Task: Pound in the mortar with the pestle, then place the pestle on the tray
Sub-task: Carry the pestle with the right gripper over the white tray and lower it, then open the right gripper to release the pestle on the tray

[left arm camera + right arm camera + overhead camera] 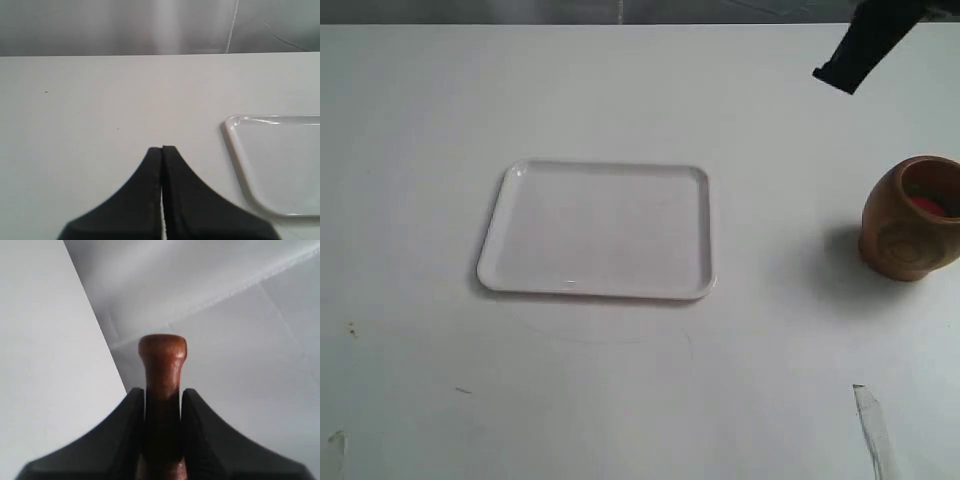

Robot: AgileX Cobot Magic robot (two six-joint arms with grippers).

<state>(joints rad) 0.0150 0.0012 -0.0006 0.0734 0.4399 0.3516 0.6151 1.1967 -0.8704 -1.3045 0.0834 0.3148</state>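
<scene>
The small dark reddish-brown wooden pestle (162, 357) is pinched at its tapered neck by the right gripper (162, 392). Its knobbed tip pokes past the jaws and its thick end is hidden. The rounded light-brown wooden mortar (908, 235) stands at three o'clock from the flat white plastic tray (590, 230), well apart, with the right arm (875, 40) at the mortar's twelve o'clock. The left gripper (162, 148) has its jaws pressed together on nothing, well off to the tray's left and above the table. The pestle looks light, stiff and smooth. Held at the neck it may pivot under pounding, so a firm squeeze seems wise.
</scene>
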